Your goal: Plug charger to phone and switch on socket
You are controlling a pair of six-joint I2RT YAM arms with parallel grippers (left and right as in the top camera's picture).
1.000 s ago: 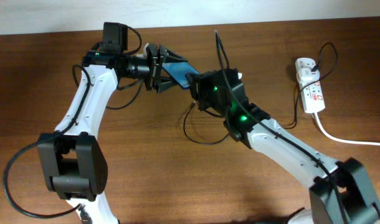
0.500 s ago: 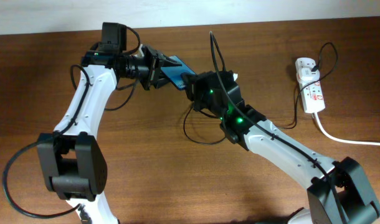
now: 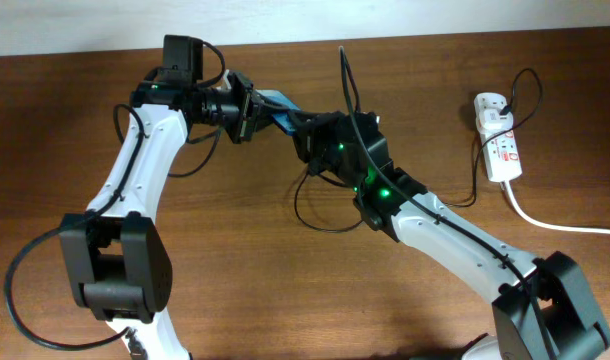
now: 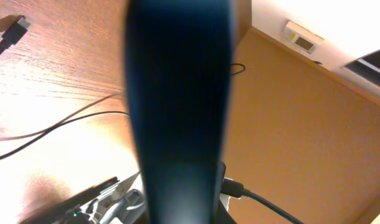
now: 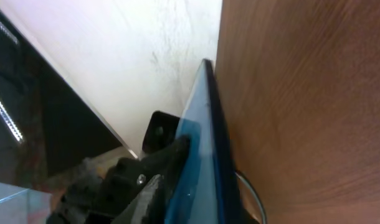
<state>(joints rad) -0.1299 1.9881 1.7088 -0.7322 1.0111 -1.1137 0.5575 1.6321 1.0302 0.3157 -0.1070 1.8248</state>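
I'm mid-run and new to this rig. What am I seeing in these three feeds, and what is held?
Two robot arms work at a wooden table. The wide picture is taken from above; the other two come from a camera on each wrist. The left fingers grip the phone, which fills the left wrist picture as a dark blur; the right wrist picture looks along its edge. The right arm reaches in beside it; its fingers are opening to let go of the phone's other end. On the table lie the white socket and the charger cable, thin and black.

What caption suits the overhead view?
Left end effector holds the blue phone toward the right arm; the socket lies far right on the table.
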